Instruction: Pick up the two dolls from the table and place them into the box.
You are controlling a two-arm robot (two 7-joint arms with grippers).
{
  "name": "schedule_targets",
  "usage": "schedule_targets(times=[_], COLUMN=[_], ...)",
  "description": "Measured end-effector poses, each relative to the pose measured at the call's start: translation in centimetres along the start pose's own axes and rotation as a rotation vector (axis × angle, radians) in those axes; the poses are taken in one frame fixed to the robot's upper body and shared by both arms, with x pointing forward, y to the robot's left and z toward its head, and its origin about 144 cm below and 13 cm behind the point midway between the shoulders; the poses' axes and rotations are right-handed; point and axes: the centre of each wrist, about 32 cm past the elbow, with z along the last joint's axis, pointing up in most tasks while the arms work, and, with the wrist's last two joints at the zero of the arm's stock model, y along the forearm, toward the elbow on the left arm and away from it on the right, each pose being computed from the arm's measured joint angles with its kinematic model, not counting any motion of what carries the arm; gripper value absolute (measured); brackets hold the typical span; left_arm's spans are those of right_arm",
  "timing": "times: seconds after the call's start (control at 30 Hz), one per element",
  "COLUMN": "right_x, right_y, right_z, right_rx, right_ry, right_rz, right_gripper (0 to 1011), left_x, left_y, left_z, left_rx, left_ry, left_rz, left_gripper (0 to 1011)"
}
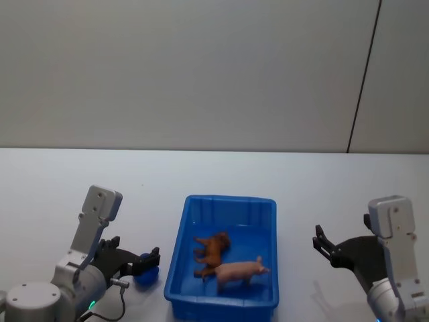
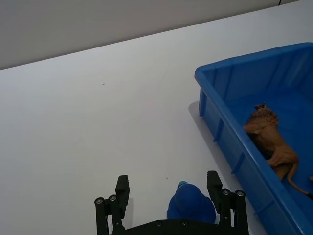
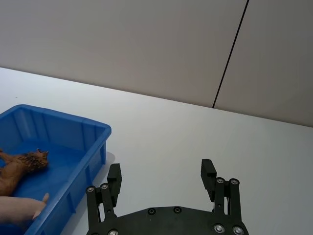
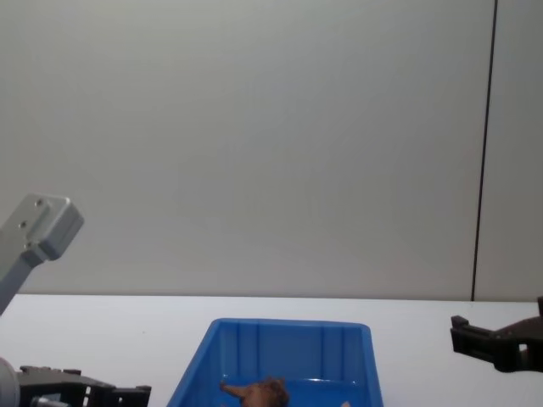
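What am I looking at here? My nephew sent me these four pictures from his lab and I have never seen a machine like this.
It is a robot with two arms, each ending in a gripper, photographed by four cameras at one moment. One picture looks down from its head, one looks forward from its chest, and two are taken from the wrists.

On the white table stands a blue box. Inside it lie a reddish-brown toy lion and a pale pink toy pig, so both toys are already put away.

The left gripper sits left of the box, open, with a small blue object between its fingers; I cannot tell what that is. The right gripper sits right of the box, open and empty.
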Motion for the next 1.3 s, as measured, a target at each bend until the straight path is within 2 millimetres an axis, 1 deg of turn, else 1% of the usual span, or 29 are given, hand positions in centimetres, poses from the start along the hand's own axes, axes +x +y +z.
schedule_targets(times=[0.63, 0.7, 0.8, 0.87, 0.9, 1.0, 1.03, 1.1, 1.13, 1.2, 1.23, 1.27, 1.3], right_x=[0.0, 0.0, 0.0, 0.0, 0.0, 0.0, 0.0, 0.0, 0.0, 0.0, 0.0, 0.0, 0.0], right_y=[0.0, 0.0, 0.0, 0.0, 0.0, 0.0, 0.0, 0.0, 0.0, 0.0, 0.0, 0.0, 0.0], right_z=[0.0, 0.0, 0.0, 0.0, 0.0, 0.0, 0.0, 0.0, 0.0, 0.0, 0.0, 0.0, 0.0], right_rx=[0.000, 0.000, 0.000, 0.000, 0.000, 0.000, 0.000, 0.000, 0.000, 0.000, 0.000, 0.000, 0.000], right_ry=[0.000, 0.000, 0.000, 0.000, 0.000, 0.000, 0.000, 0.000, 0.000, 0.000, 0.000, 0.000, 0.000], right_rz=[0.000, 0.000, 0.000, 0.000, 0.000, 0.000, 0.000, 0.000, 0.000, 0.000, 0.000, 0.000, 0.000], right_gripper=[1001, 1001, 1001, 1001, 1001, 1001, 1001, 1001, 1001, 1001, 1001, 1001, 1001], left_x=[0.3, 0.3, 0.3, 0.3, 0.3, 0.3, 0.3, 0.3, 0.3, 0.2, 0.2, 0.2, 0.2], left_y=[-0.7, -0.8, -0.9, -1.0, -1.0, -1.1, -1.1, -1.1, -1.1, -1.1, -1.1, -1.1, -1.1], left_z=[0.1, 0.2, 0.2, 0.3, 0.3, 0.3, 0.4, 0.4, 0.4, 0.4, 0.4, 0.4, 0.4], left_rx=[0.044, 0.049, 0.057, 0.062, 0.066, 0.072, 0.075, 0.077, 0.080, 0.083, 0.083, 0.085, 0.087], left_ry=[0.017, 0.018, 0.018, 0.019, 0.019, 0.018, 0.018, 0.018, 0.018, 0.018, 0.018, 0.017, 0.017], left_rz=[-0.029, -0.033, -0.037, -0.039, -0.040, -0.041, -0.042, -0.042, -0.042, -0.043, -0.043, -0.043, -0.042], left_gripper=[1002, 970, 885, 859, 808, 743, 683, 645, 586, 527, 527, 471, 441])
